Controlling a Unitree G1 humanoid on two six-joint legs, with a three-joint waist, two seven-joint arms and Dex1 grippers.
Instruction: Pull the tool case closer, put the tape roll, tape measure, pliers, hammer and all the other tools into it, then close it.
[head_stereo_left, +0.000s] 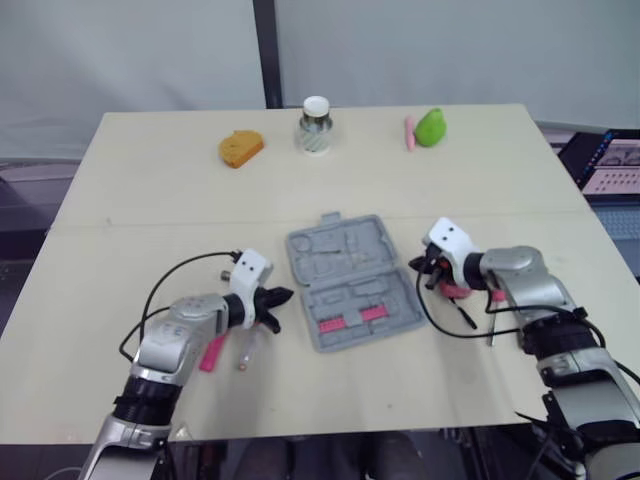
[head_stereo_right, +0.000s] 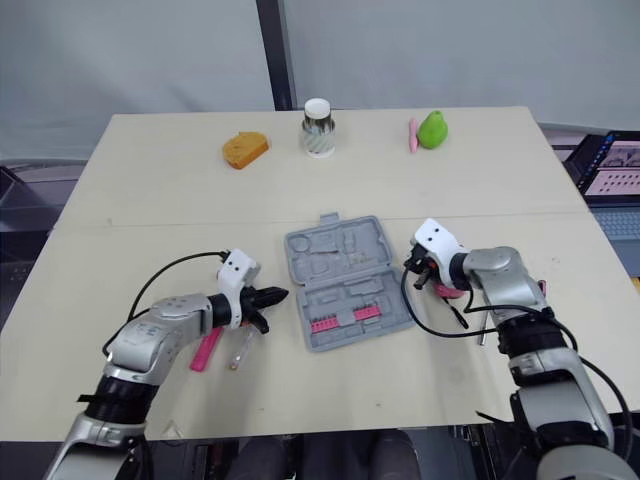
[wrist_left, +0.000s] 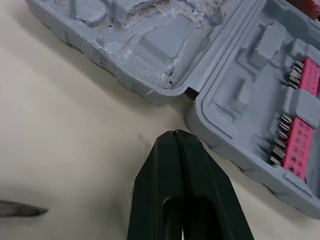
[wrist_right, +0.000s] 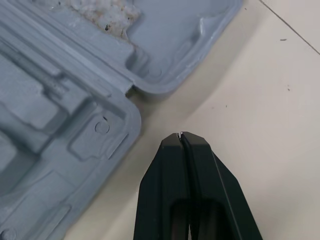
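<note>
Currently the open tool case (head_stereo_left: 350, 280) lies between the left end effector (head_stereo_left: 284, 297) and right end effector (head_stereo_left: 416, 265), both pinched closed, empty; stiff light plastic, likely best dragged by its rim.

No legible text, number or brand anywhere. Screen (head_stereo_left: 612, 165) past the table's (head_stereo_left: 150, 180) right edge: page content too small to read. Jar (head_stereo_left: 316, 128) near the far edge: patterned wrap, no characters resolvable. Pink bit strips (wrist_left: 300, 137) in the tool case (head_stereo_left: 350, 280): marks cannot be made out.
</note>
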